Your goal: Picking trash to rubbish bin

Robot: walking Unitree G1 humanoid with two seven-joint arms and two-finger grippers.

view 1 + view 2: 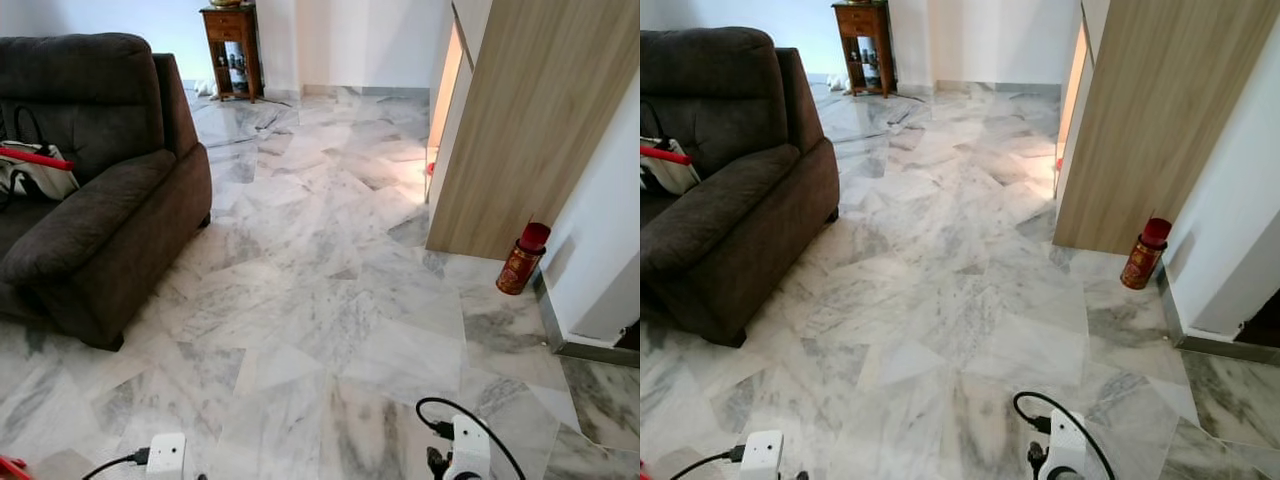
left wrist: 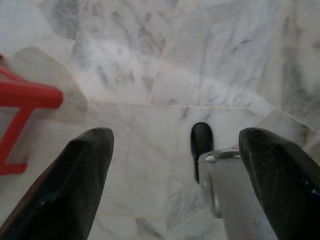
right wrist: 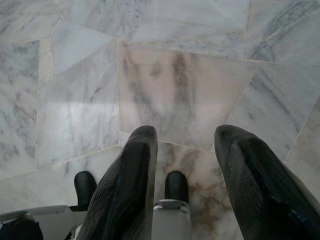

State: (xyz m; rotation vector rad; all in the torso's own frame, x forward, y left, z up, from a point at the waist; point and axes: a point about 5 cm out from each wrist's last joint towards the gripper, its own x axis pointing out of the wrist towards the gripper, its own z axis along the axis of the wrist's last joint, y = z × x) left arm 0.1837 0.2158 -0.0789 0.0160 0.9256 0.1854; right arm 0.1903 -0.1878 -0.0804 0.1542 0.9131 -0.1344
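Grey-veined marble floor [image 1: 330, 300] fills the frame; dark sofa [image 1: 95, 190] at left, red canister [image 1: 521, 258] at right. Left gripper [image 2: 175, 165] fingers spread wide, right gripper [image 3: 185, 165] narrower, both empty.

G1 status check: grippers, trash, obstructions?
Left gripper open, empty. Right gripper open, empty, both well above marble floor. Red canister upright by wood panel. Sofa left; path open.

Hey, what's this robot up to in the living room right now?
It stands on the white marble floor between a dark grey fabric sofa and a wood-panelled cabinet. The left gripper and right gripper both hang open over bare tiles, holding nothing. A red-capped orange can stands by the wall, untouched.
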